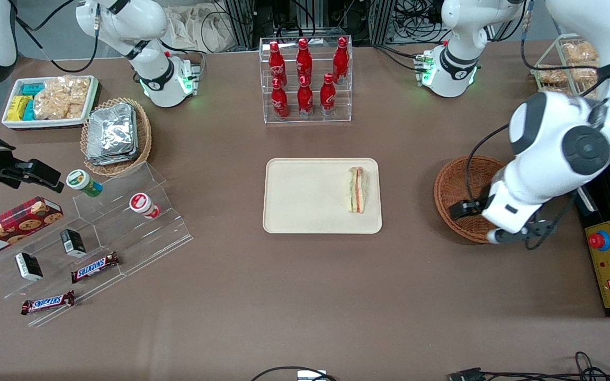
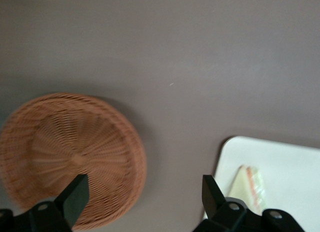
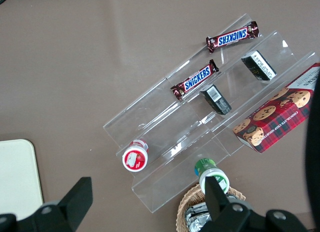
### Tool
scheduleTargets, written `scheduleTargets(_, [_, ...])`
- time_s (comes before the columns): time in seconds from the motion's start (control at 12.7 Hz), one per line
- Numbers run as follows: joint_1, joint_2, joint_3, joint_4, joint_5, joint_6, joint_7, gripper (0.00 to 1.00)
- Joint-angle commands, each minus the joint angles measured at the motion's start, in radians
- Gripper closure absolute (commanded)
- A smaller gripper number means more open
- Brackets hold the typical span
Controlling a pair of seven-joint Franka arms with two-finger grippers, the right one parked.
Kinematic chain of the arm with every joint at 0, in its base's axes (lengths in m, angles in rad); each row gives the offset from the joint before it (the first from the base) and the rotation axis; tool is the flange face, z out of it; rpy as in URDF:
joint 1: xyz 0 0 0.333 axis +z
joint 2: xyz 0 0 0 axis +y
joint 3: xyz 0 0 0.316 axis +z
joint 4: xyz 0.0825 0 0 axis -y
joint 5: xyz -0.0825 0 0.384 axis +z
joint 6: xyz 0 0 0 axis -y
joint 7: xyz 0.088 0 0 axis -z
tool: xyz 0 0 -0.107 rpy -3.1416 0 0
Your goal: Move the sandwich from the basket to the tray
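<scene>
The tray [image 1: 305, 196] sits mid-frame in the front view, and the sandwich [image 1: 357, 190] lies on it, along its right edge — so the placing part looks done to me. Right of that, the basket [image 1: 456, 190] shows nothing in the part I can see. My end effector [image 1: 487, 222] hangs over the basket's near rim at the right of the frame, fingers [image 2: 75, 193] spread wide and holding nothing. What's left, I'd say, is backing off cleanly — lift straight up, keep clear of the wicker rim, and don't swing low over the surface [image 1: 284, 296] toward the tray.
</scene>
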Motion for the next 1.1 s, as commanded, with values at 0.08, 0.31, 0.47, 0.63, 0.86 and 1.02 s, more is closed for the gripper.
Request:
scheduleTargets(0.08, [-0.101,-0.147,0.177,-0.013,-0.025,-0.155,0.201,0.00])
scheduleTargets(0.31, [-0.122,-0.216,0.231,-0.007,-0.026,-0.226,0.292,0.00])
scheduleTargets(0.47, [-0.123,-0.244,0.237,-0.001,-0.025,-0.261,0.300,0.00])
scheduleTargets(0.63, [-0.125,-0.249,0.239,0.022,-0.026,-0.277,0.300,0.00])
scheduleTargets(0.86, [-0.125,-0.252,0.243,0.074,-0.026,-0.336,0.301,0.00])
scheduleTargets(1.02, [-0.125,-0.256,0.245,0.079,-0.025,-0.349,0.301,0.00])
